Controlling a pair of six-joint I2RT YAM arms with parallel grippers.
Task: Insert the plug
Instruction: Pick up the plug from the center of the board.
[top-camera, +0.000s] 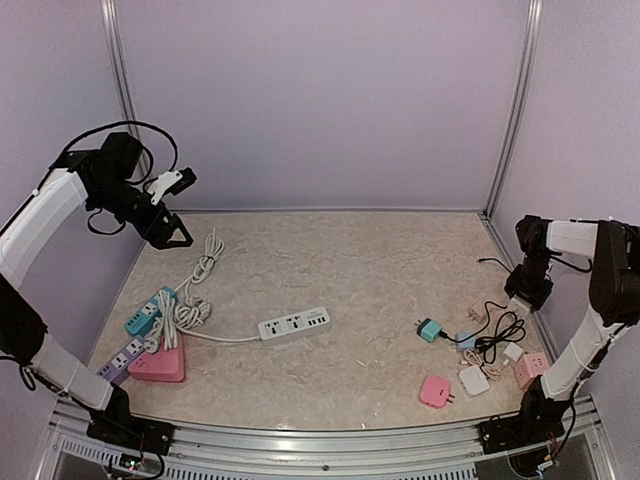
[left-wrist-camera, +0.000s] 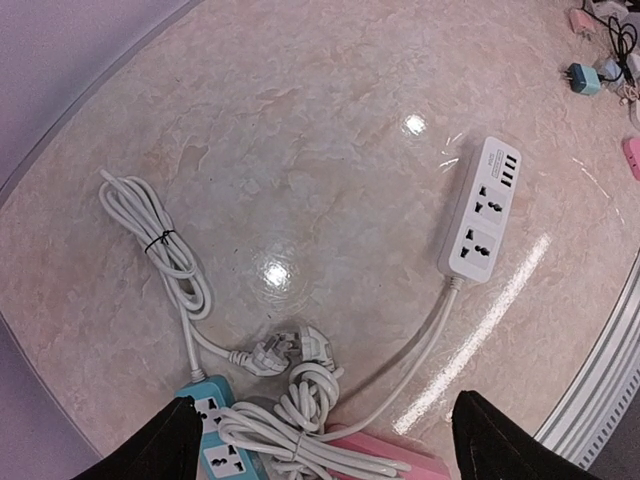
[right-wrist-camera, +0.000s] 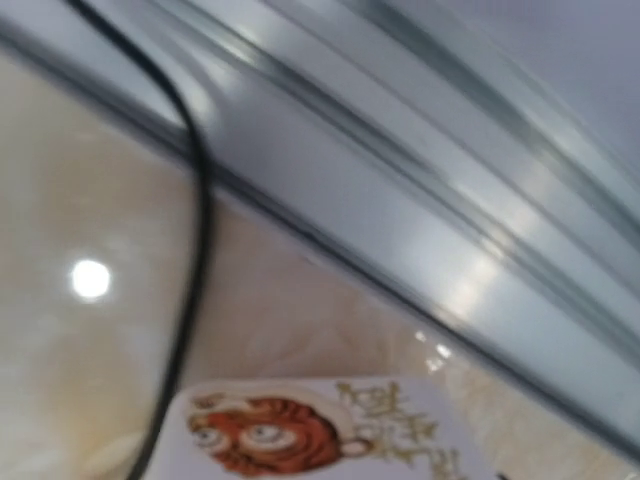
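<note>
Presently the left claw (top-camera: 173, 238) hangs high over the far left corner of the counter (top-camera: 360, 270), its black fingers spread wide and nothing between them; its own camera confirms the claw (left-wrist-camera: 325, 445) released, looking down at a slant on the wiring below. A white power strip (top-camera: 294, 325) lies flat near the middle of the counter, sockets up, its cord running left into a tangle beside the teal power strip (top-camera: 150, 310). Two white plugs (left-wrist-camera: 268, 355) lie loose on the counter just beyond that teal strip, unplugged and well apart from the white strip's sockets. A tied bundle of white cable (top-camera: 205, 260) lies farther back. A purple power strip (top-camera: 122, 360) and a pink rectangular one (top-camera: 158, 365) sit at the near left edge. The right claw (top-camera: 527, 292) is low at the right edge, near a coil of black cable (top-camera: 500, 325); I cannot tell whether it is released or clenched. Its camera shows only the black cable, a metal rail (right-wrist-camera: 400, 180) and a white item printed with a tiger face (right-wrist-camera: 320, 430). A teal charger (top-camera: 430, 330), a pink charger (top-camera: 435, 390) and a white charger (top-camera: 473, 380) lie nearby.
</note>
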